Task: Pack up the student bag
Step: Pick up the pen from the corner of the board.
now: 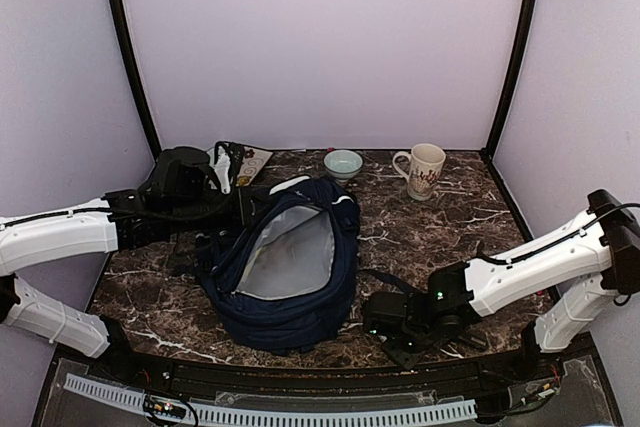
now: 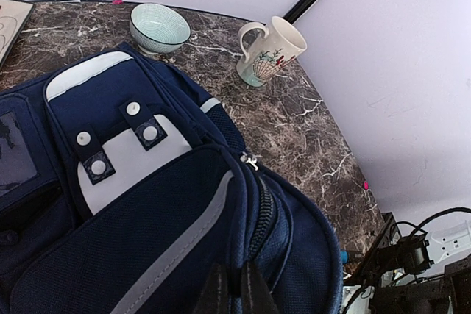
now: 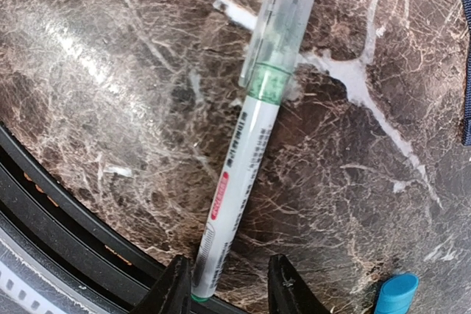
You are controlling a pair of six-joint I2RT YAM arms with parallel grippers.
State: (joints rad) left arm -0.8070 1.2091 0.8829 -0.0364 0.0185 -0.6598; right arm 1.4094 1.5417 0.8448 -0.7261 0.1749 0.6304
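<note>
The white left arm reaches in low from the left edge, forearm nearly level. Its black left gripper (image 1: 243, 205) has its fingers pressed together, clamped on the zipped rim of the large navy blue fabric student bag (image 1: 300, 319). In the left wrist view the fingers (image 2: 219, 295) pinch that woven rim. The student bag lies slumped on the dark brown, white-veined marble table (image 1: 460, 232), left of centre, its mouth gaping on smooth grey lining. A white patch with snap tabs sits near its top.

Behind the bag stands a small pale green glazed bowl (image 1: 343, 163), and right of it a cream ceramic mug (image 1: 424, 170) with a painted motif.

The right arm bends in from the right, wrist dipped to the tabletop beside the bag. The right gripper (image 1: 400, 340) has its fingers apart, straddling the lower end of a slim white plastic pen (image 3: 246, 152) with a clear cap and green band, lying flat on the marble.
</note>
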